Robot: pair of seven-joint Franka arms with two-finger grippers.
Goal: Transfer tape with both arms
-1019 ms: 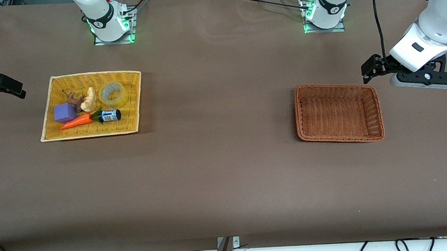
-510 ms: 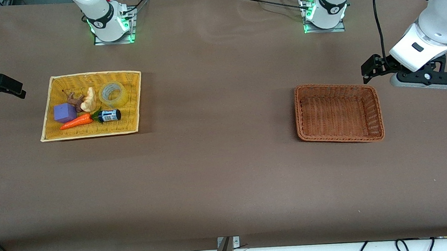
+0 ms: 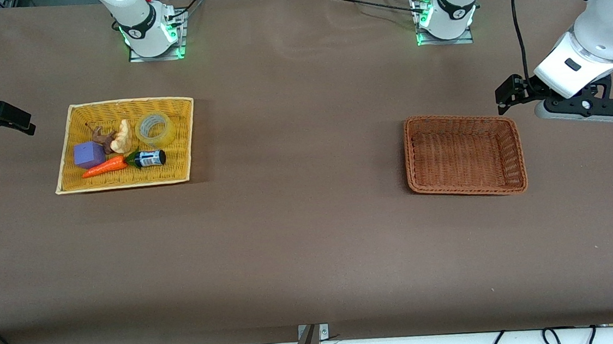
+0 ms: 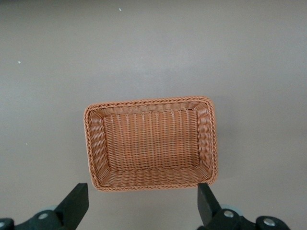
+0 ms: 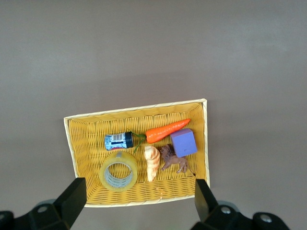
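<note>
The tape [image 3: 155, 129], a yellowish ring with a pale core, lies flat in the yellow wicker tray [image 3: 186, 140], in the corner nearest the right arm's base. It also shows in the right wrist view [image 5: 118, 171]. My right gripper [image 3: 21, 122] hangs high over the tray, at the right arm's end; it is open and empty [image 5: 138, 203]. My left gripper [image 3: 504, 99] hangs high over the brown basket, open and empty [image 4: 141, 206].
In the tray with the tape lie a purple block [image 3: 89, 154], an orange carrot [image 3: 105, 166], a small dark bottle [image 3: 148, 159], a pale bread-like piece [image 3: 121, 137] and a brown toy animal [image 3: 100, 138]. The brown basket [image 4: 94, 143] holds nothing.
</note>
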